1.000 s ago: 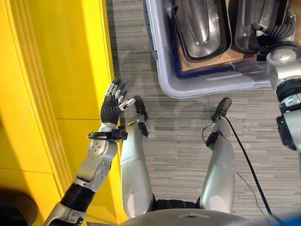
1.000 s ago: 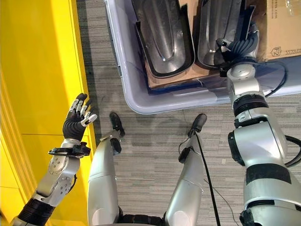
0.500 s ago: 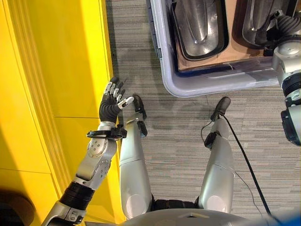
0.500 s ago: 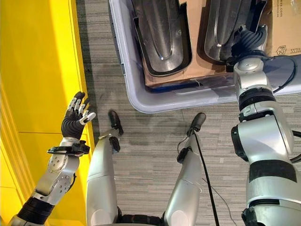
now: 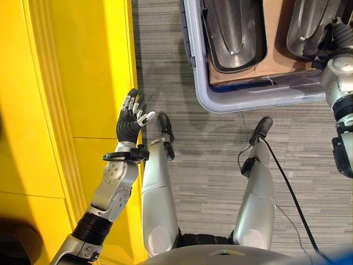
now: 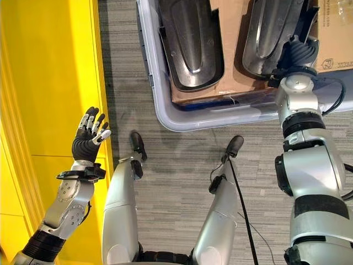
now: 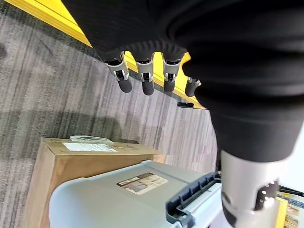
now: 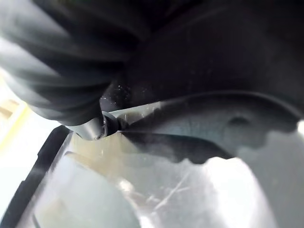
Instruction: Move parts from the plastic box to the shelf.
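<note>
- A grey carpeted floor with fine horizontal streaks [image 5: 209, 160] is spread to the right of the raised left hand and below the right hand.
- A flat brown cardboard sheet [image 6: 231, 61] is seen to the left of the right hand, between two dark shapes.
- A brown cardboard box with black print [image 6: 333, 38] is seen just to the right of the right hand.
- A brown cardboard box bearing a white label [image 7: 71, 166] is seen on the carpet past the left hand's fingertips.

I see grey striped carpet floor [image 5: 209, 160] carrying a translucent pale plastic box [image 5: 242, 102], with a yellow shelf unit [image 5: 71, 83] alongside it.
</note>
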